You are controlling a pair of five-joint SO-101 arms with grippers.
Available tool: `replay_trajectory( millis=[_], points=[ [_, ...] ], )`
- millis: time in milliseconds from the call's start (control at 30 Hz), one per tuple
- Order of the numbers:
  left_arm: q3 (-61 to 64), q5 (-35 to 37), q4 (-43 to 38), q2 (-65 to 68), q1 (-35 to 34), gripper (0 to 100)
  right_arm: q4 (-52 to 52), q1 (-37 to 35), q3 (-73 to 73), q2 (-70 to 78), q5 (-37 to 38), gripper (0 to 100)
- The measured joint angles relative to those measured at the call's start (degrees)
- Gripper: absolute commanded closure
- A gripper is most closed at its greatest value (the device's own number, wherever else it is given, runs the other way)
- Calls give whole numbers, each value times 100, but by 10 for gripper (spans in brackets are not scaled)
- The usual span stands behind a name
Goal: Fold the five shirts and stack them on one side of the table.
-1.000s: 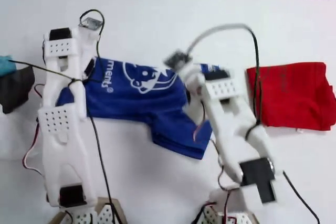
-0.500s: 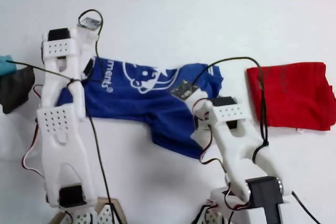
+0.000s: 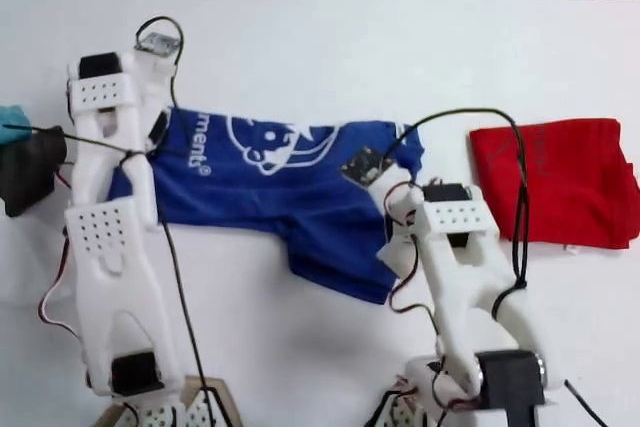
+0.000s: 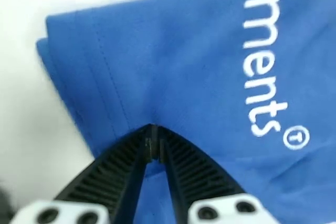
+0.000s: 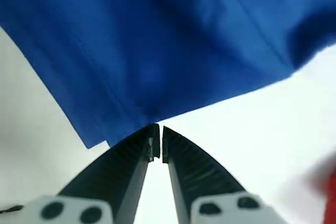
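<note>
Blue shirt spread crosswise in the middle of the table, print up, held at both ends by the arms. Taken from the left edge:

Dark cloth bunched at the far left, a teal scrap touching its far corner. Loose and unfolded, probably more of the laundry, though hard to say for certain.

Left gripper next, jaws pinched tight on the blue shirt's left end, right at a stitched hem, close beside the white lettering. Fabric here fairly flat and smooth.

Toward the middle, the shirt's near side drooping into an uneven flap pointing at the arm bases, edges not squared. One clean fold to be seen along its far edge.

Right gripper at the shirt's right-hand near edge, jaws closed down to a sliver on the hem, cloth puckering into the tips, bare table just beyond.

Red shirt at the right side, folded into a rough rectangle, lying flat, near the blue one but apart from it. Likely the start of the stack.

As a tally, judged from this layout: one of five folded and parked, a second gripped and stretched but only folded in half, the dark bundle untouched, the rest yet to come.
</note>
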Motion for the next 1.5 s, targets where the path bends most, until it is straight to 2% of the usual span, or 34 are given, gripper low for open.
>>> replay_trajectory(
  millis=[267, 467, 600, 733, 900, 1233, 1367, 1500],
  points=[
    [-1011, 9, 316, -9, 123, 941, 457, 0, 0, -1785, 9, 967],
    [-1011, 211, 334, -9, 141, 834, 1073, 0, 273, -2321, 9, 813],
    [-756, 422, 334, -9, 123, 831, 1073, -141, 818, -2470, 9, 800],
    [44, 475, 334, -308, 255, 831, 1073, -536, 1143, -2804, 9, 800],
    [1521, 475, 308, -1697, 396, 831, 1064, -879, 1196, -3235, 9, 800],
    [4765, 475, -1073, -3745, 387, 828, 35, -941, 2321, -3279, 343, 800],
    [5213, 475, -1319, -3903, 378, 828, -18, -1011, 2374, -3279, 343, 800],
    [5222, 475, -1345, -3912, 378, 828, -18, -1415, 2400, -3279, 352, 800]
  ],
)
